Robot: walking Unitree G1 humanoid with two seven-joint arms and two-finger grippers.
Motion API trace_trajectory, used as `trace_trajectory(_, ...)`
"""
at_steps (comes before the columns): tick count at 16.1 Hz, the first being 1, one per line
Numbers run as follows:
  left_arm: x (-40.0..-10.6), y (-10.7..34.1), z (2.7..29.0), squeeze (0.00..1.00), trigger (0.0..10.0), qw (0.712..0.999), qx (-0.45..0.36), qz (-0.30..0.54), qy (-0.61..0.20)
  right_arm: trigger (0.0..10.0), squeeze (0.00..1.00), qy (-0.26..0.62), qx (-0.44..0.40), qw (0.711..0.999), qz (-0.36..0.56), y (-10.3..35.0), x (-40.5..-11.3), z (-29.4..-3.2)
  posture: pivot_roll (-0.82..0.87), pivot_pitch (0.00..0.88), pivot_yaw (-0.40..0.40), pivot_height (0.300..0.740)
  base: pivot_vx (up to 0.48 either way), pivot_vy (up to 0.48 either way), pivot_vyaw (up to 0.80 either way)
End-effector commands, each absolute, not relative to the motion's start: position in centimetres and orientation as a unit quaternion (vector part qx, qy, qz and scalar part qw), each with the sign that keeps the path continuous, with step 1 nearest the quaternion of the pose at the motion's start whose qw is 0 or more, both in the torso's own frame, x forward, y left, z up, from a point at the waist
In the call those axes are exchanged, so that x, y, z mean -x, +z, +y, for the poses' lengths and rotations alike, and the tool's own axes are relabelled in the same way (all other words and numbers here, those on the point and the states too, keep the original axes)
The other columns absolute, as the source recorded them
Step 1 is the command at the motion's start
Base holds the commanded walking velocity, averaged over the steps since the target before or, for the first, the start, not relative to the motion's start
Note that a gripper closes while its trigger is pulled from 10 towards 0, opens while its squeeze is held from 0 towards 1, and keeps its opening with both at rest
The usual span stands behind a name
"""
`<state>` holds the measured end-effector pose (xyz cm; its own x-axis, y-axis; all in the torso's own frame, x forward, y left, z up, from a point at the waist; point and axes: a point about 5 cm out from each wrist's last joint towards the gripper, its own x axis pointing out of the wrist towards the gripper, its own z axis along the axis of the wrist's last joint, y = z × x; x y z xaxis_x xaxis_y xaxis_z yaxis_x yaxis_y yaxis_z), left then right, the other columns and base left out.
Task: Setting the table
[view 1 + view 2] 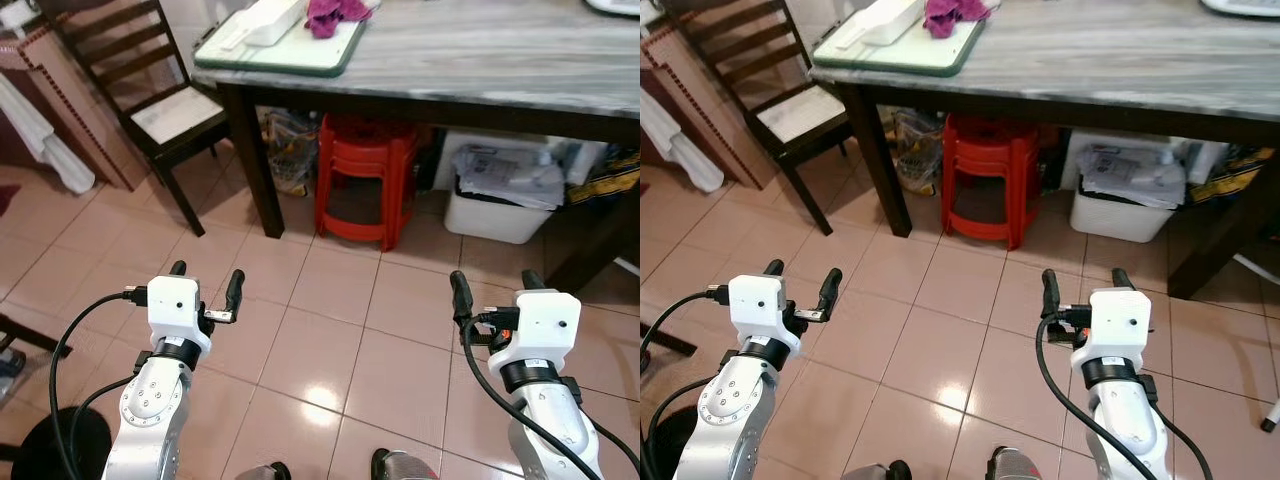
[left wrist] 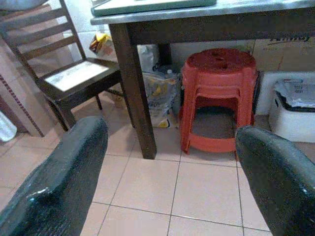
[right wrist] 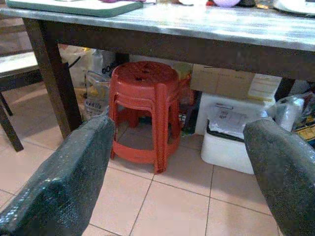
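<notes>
A grey marble-topped table (image 1: 500, 55) with dark legs stands ahead. On its left end lies a green-rimmed tray (image 1: 285, 45) bearing a white box (image 1: 262, 22) and a crumpled magenta cloth (image 1: 335, 14). A white plate edge (image 1: 615, 6) shows at the table's far right. My left gripper (image 1: 206, 284) is held low over the tiled floor, open and empty. My right gripper (image 1: 495, 288) is likewise open and empty, short of the table.
Red stacked plastic stools (image 1: 365, 175) and a white bin of papers (image 1: 500, 195) sit under the table. A dark wooden chair (image 1: 150, 95) stands at the left, beside the table leg (image 1: 250, 160). Tiled floor (image 1: 330, 330) lies between me and the table.
</notes>
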<state>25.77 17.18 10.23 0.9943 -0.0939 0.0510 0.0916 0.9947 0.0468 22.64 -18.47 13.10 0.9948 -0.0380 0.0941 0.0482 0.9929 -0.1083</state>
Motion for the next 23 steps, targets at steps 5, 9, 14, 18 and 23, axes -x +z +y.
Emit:
trace_trajectory(5, -25.64, 9.99, 17.17, 0.0, 10.0, 0.998, -0.012, -0.021, -0.051, 10.0, 0.0, -0.018, 0.058, 0.996, -0.059, 13.92, -22.8, -18.26, -0.12, 0.177, 0.079, 0.74, 0.0, -0.418, 0.0)
trace_trajectory(9, -25.71, 9.99, 17.13, 0.0, 10.0, 0.998, -0.01, -0.021, -0.053, 10.0, 0.0, -0.017, 0.059, 0.996, -0.057, 13.84, -22.78, -18.3, -0.12, 0.18, 0.077, 0.74, 0.0, -0.445, 0.0)
trace_trajectory(14, -25.84, 10.11, 17.19, 0.0, 10.0, 0.998, -0.01, -0.022, -0.058, 10.0, 0.0, -0.018, 0.058, 0.996, -0.058, 13.97, -22.8, -18.31, -0.12, 0.183, 0.079, 0.74, 0.0, -0.444, -0.08)
trace_trajectory(18, -25.94, 10.47, 16.97, 0.0, 10.0, 0.997, -0.004, -0.029, -0.07, 10.0, 0.0, -0.018, 0.057, 0.996, -0.06, 14.03, -22.74, -18.08, -0.12, 0.181, 0.082, 0.74, 0.0, -0.442, -0.45)
trace_trajectory(23, -26.09, 10.56, 16.74, 0.0, 10.0, 0.997, -0.001, -0.031, -0.073, 10.0, 0.0, -0.017, 0.055, 0.997, -0.06, 13.95, -22.89, -17.96, -0.12, 0.177, 0.084, 0.74, 0.0, -0.442, -0.8)
